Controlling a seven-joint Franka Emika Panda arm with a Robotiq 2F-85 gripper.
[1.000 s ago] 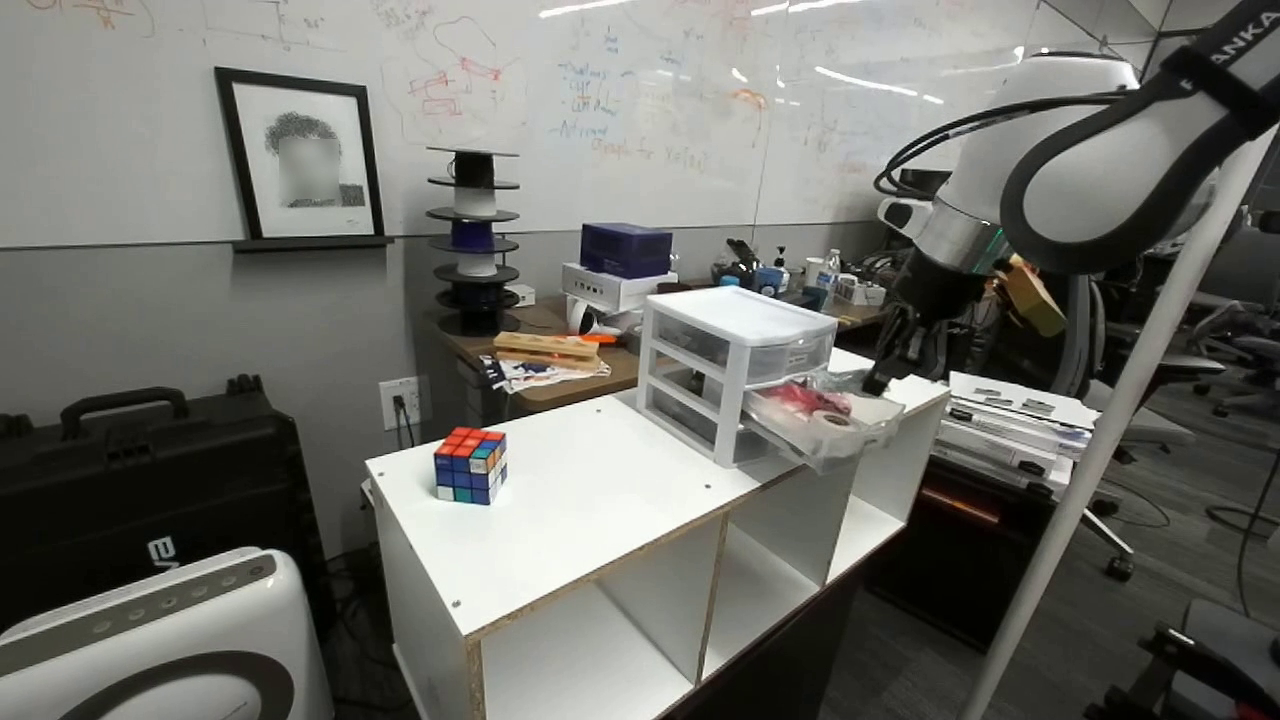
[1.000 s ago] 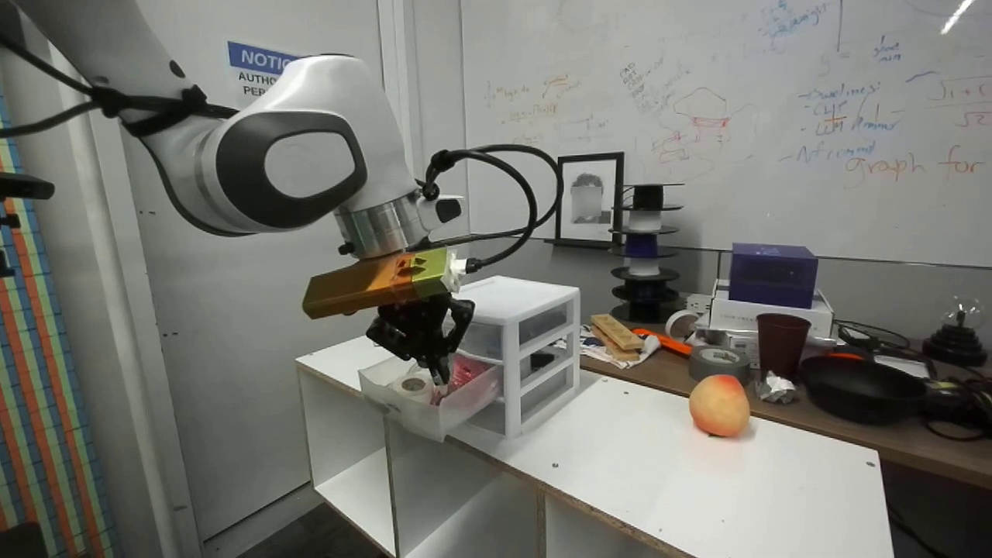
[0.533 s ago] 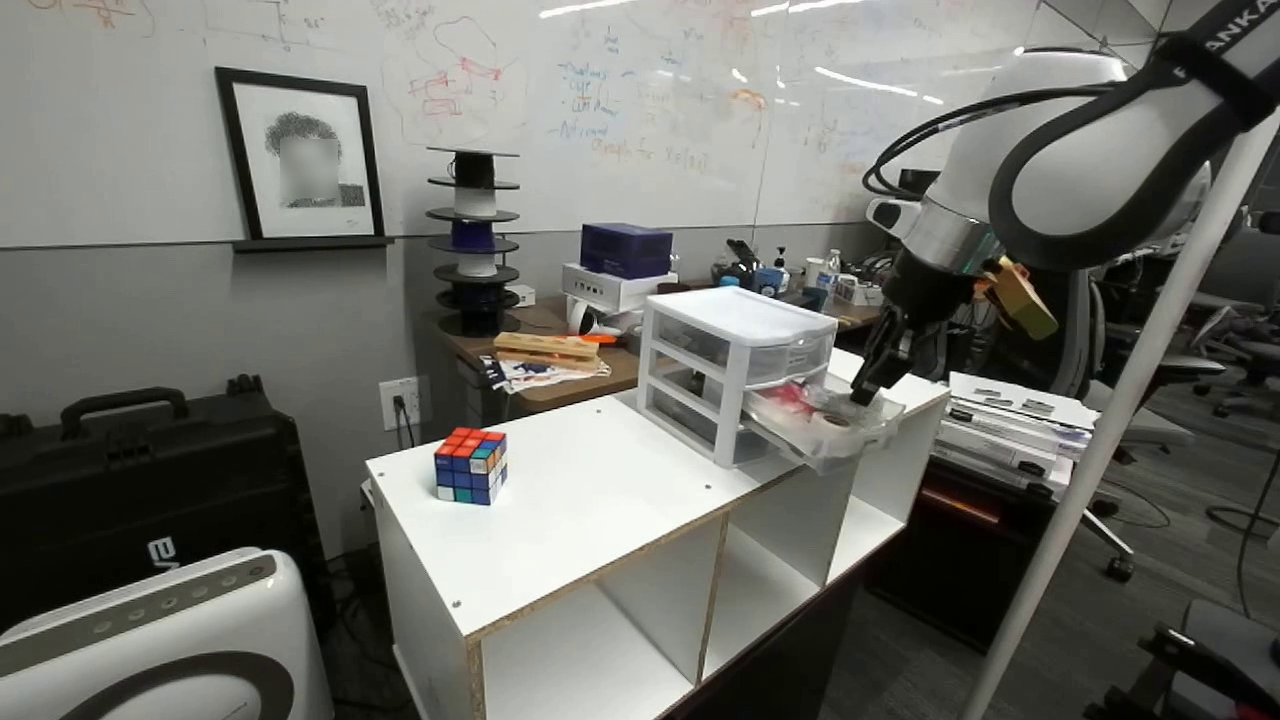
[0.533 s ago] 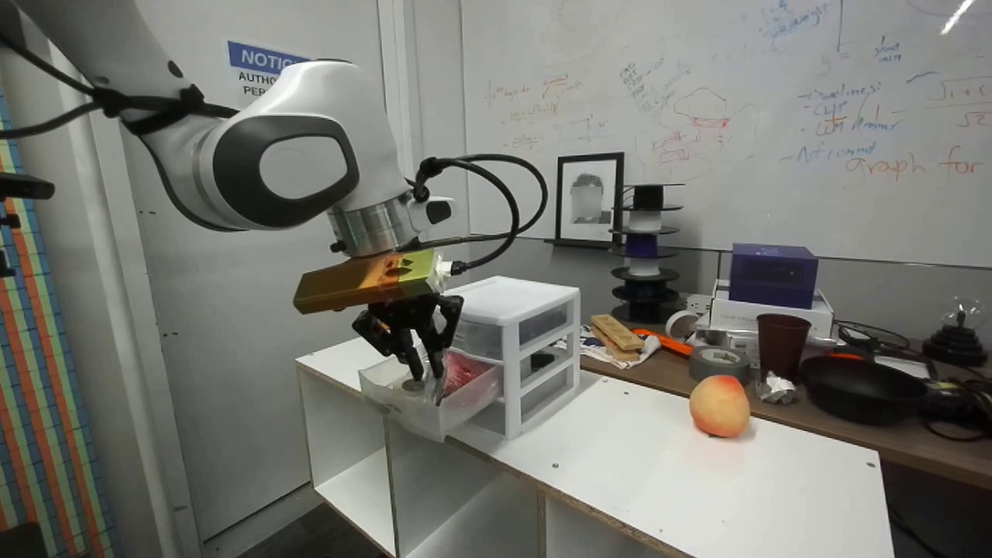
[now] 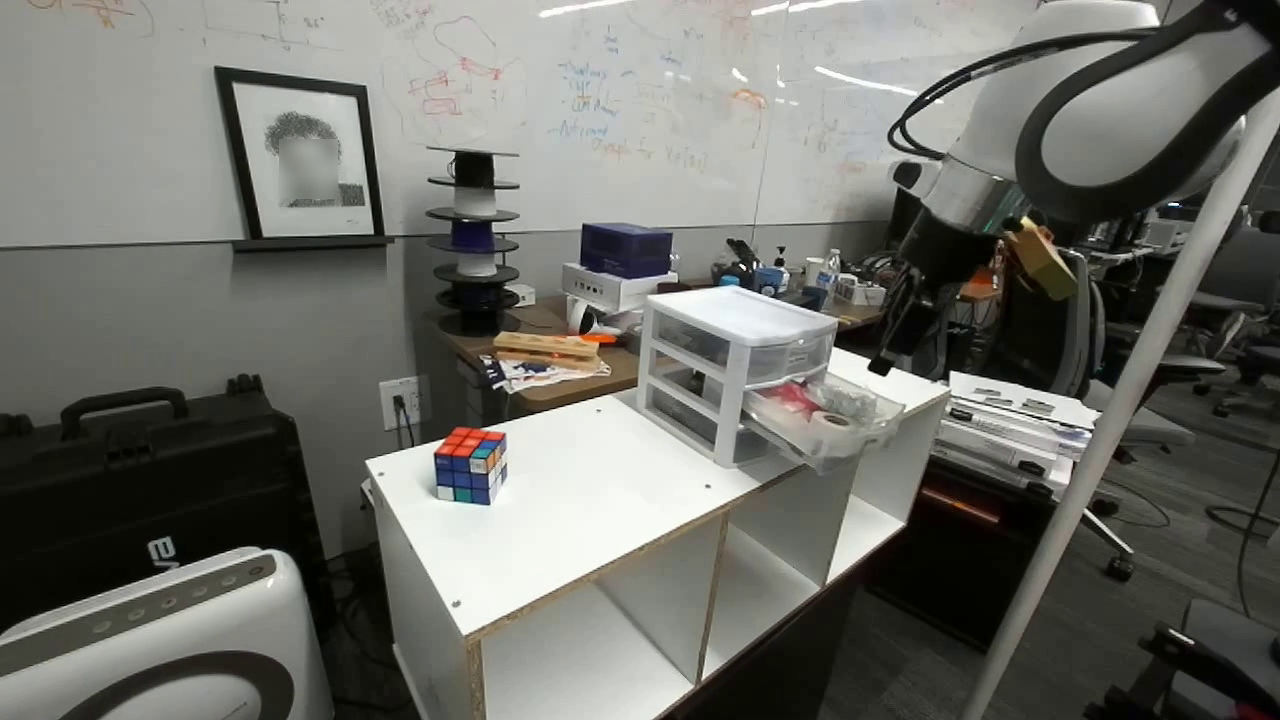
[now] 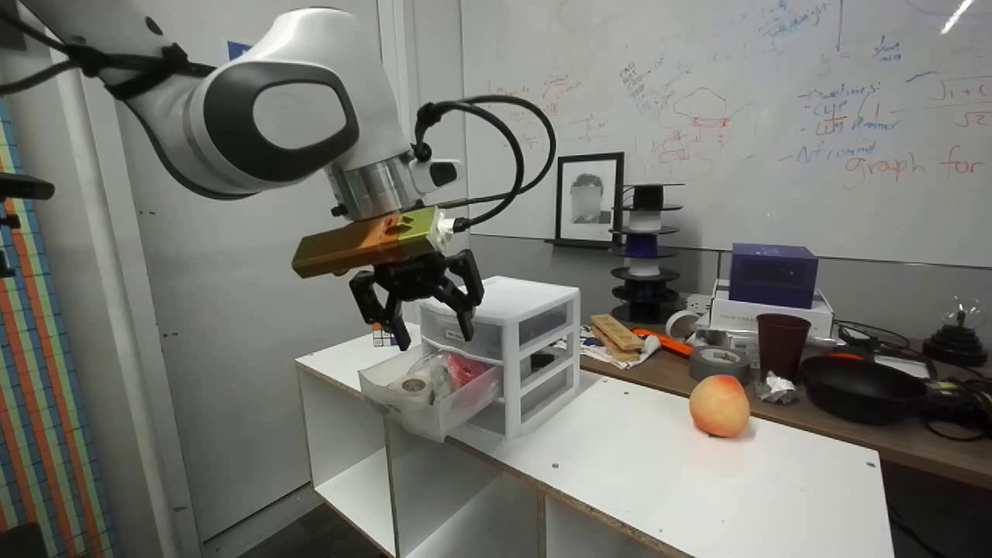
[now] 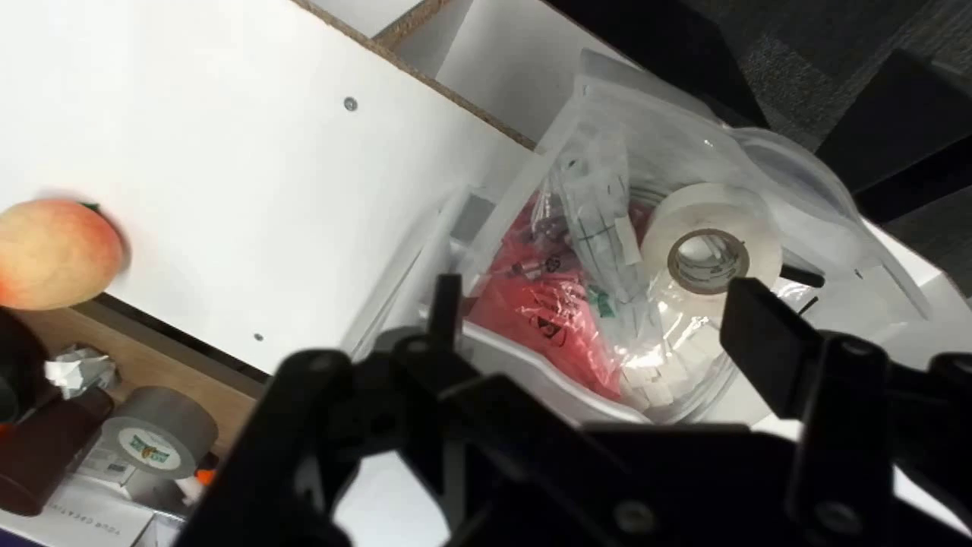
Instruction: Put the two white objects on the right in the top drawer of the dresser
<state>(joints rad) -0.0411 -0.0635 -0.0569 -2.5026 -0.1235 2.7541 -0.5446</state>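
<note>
dresser (image 6: 511,363): stands upright on top of the white shelf (image 5: 580,500), in both exterior views
top drawer (image 5: 775,362): pushed in
middle drawer (image 6: 469,406): pulled out, its front end reaching past the shelf's front edge
in the middle drawer: a roll of white tape (image 7: 714,207), a red plastic bag (image 7: 531,308) and clear plastic with small white pieces (image 7: 676,372) inside
white objects of the task: cannot tell which ones are meant
gripper (image 6: 435,341): hangs over the middle drawer, apart from it
fingers (image 7: 763,342): spread wide, with a clear gap between the tips
fruit (image 6: 719,406): rests on the shelf top, well apart from the dresser
puzzle cube (image 5: 470,466): rests on the shelf top, on the other side of the dresser from the fruit
desk (image 6: 930,453): behind the shelf, bearing a roll of grey tape (image 6: 721,366), a dark red cup (image 6: 783,345) and a black pan (image 6: 864,391)
</note>
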